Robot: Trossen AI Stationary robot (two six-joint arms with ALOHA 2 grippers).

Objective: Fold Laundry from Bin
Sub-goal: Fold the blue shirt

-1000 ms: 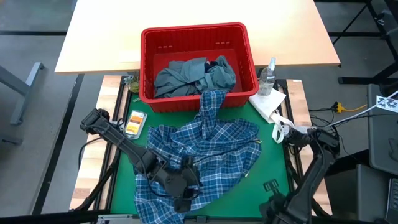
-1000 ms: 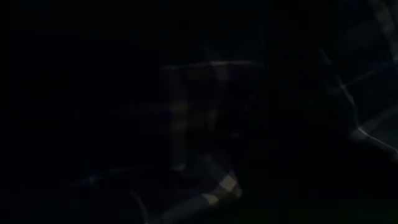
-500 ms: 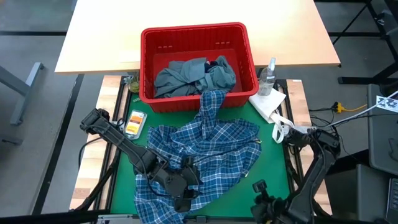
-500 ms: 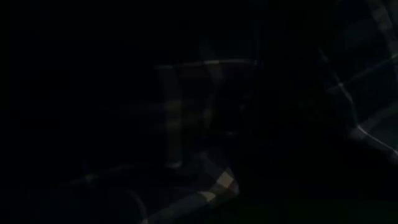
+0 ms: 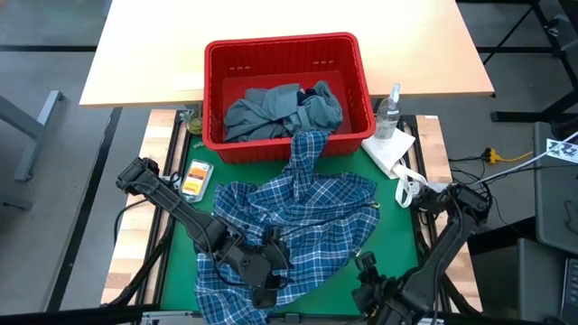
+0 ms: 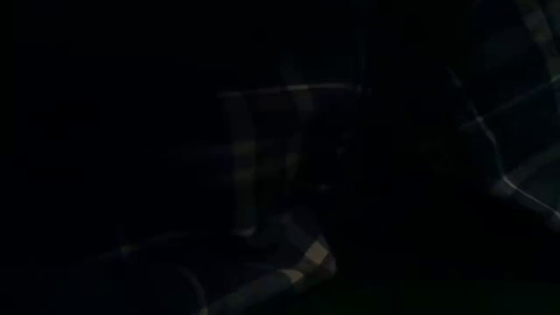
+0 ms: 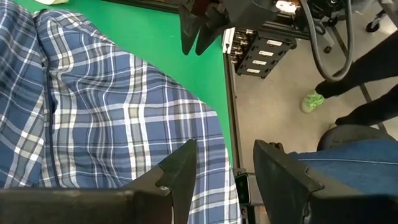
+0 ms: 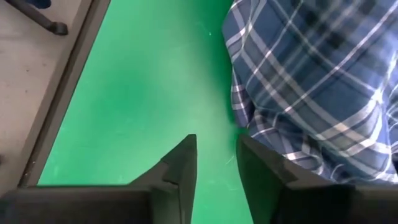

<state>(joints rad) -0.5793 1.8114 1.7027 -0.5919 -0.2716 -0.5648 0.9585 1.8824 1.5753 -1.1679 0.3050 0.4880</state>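
The blue-white plaid shirt (image 5: 298,217) lies crumpled on the green mat (image 5: 397,226). One sleeve (image 5: 307,149) reaches up against the near wall of the red bin (image 5: 282,43). Inside the bin lie a grey-blue garment (image 5: 271,108) and a dark navy one (image 5: 318,90). My left gripper (image 7: 224,168) hovers open over the shirt's near edge, at the mat's near side (image 5: 268,293). My right gripper (image 8: 216,162) is open and points down over bare mat, just beside the shirt's near right edge (image 8: 249,118), near the mat's near right corner (image 5: 364,264).
A spray bottle (image 5: 389,110) and a white paper towel (image 5: 390,149) sit right of the bin. A small orange packet (image 5: 195,178) lies at the mat's left edge. The low view is dark, with plaid cloth (image 6: 306,258) close before it. Bare mat shows at the near right.
My right gripper has moved along the near edge toward the table's left, closer to the shirt, and has tipped further down. The shirt and my left gripper have kept still.
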